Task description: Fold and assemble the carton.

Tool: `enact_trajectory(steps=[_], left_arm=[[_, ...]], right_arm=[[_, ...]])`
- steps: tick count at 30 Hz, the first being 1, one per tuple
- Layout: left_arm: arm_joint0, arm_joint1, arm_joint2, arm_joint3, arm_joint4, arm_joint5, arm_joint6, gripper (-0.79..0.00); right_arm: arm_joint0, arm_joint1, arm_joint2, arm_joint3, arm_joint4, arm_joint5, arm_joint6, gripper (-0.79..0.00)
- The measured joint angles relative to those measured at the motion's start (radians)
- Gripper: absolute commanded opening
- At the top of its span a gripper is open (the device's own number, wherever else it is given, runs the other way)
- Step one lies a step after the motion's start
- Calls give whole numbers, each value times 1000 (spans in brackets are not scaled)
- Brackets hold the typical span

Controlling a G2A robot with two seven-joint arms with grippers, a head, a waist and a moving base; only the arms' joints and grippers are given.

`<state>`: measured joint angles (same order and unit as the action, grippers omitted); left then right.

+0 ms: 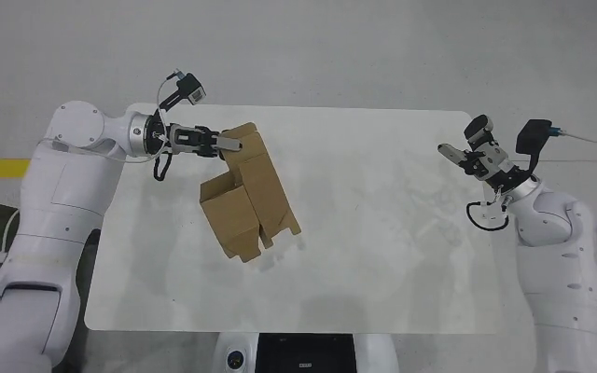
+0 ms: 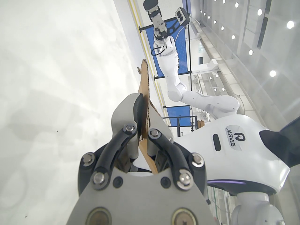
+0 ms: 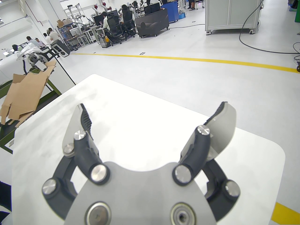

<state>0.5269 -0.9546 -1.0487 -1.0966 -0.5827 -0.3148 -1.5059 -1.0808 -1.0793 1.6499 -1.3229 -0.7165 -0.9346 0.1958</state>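
The left gripper [image 2: 143, 104] is pinched tight on the edge of an upper flap of the brown corrugated-cardboard carton [image 1: 247, 196]. This is probably so the half-opened sleeve hangs from the grip over the white rounded table [image 1: 392, 261], where its panels can be squared. The right gripper [image 3: 152, 115] is spread wide and holds nothing, well apart above the table's opposite side, apparently kept free to take another flap.
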Motion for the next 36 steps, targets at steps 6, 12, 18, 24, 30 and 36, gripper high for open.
enact_trajectory(steps=[6, 12, 18, 24, 30, 36], left_arm=[[-23, -4, 66, -25, -52, -32, 31, -785], [-60, -21, 137, 13, -70, -80, 80, -785], [-68, -24, 148, 19, -71, -85, 85, -785], [-68, -23, 148, 19, -71, -85, 85, -785], [-68, -23, 148, 19, -71, -85, 85, -785], [-68, -23, 148, 19, -71, -85, 85, -785]], right_arm=[[0, 0, 0, 0, 0, 0, 0, 0], [0, 0, 0, 0, 0, 0, 0, 0], [0, 0, 0, 0, 0, 0, 0, 0], [0, 0, 0, 0, 0, 0, 0, 0], [0, 0, 0, 0, 0, 0, 0, 0], [0, 0, 0, 0, 0, 0, 0, 0]])
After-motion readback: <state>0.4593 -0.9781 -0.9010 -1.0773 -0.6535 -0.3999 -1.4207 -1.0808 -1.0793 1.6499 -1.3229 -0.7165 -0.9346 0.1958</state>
